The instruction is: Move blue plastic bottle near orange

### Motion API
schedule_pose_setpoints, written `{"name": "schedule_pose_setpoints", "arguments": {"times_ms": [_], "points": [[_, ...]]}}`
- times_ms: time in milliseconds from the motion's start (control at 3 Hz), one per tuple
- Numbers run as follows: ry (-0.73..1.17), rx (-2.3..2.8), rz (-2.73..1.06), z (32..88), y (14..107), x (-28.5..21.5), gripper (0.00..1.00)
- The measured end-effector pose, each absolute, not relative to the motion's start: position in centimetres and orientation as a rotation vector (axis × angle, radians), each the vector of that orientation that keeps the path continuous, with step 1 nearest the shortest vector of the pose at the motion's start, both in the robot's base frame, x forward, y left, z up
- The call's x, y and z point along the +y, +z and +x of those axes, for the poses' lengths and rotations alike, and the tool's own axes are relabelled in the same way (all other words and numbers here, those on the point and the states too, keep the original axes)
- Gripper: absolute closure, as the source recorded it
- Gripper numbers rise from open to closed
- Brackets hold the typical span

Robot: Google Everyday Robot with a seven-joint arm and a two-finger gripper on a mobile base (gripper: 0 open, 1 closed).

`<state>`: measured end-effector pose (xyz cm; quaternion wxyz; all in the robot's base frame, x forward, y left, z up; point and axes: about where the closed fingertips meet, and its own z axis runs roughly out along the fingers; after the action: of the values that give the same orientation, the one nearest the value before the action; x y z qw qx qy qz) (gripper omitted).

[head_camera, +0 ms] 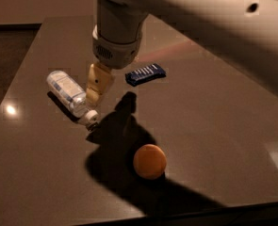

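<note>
The blue plastic bottle point(69, 92) lies on its side on the dark table, left of centre, with its white cap point(91, 119) pointing toward the front right. The orange point(149, 161) sits on the table nearer the front, to the right of the bottle and apart from it. My gripper point(94, 92) hangs from the arm just to the right of the bottle, above its cap end, with its tan fingers point(97, 83) pointing down.
A flat dark blue snack wrapper point(145, 74) lies behind and to the right of the gripper. The arm crosses the upper right of the view. The table's left edge point(16, 86) and front edge point(185, 212) are close by.
</note>
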<state>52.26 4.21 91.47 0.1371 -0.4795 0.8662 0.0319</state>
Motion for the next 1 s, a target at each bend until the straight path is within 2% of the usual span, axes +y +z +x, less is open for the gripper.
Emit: {"name": "schedule_pose_setpoints", "arguments": {"times_ms": [333, 1000], "points": [[0.121, 2.554, -1.33, 53.5, 90.4, 5.5, 0.0], [0.18, 2.616, -1.381, 54.9, 86.3, 11.2, 0.0]]}}
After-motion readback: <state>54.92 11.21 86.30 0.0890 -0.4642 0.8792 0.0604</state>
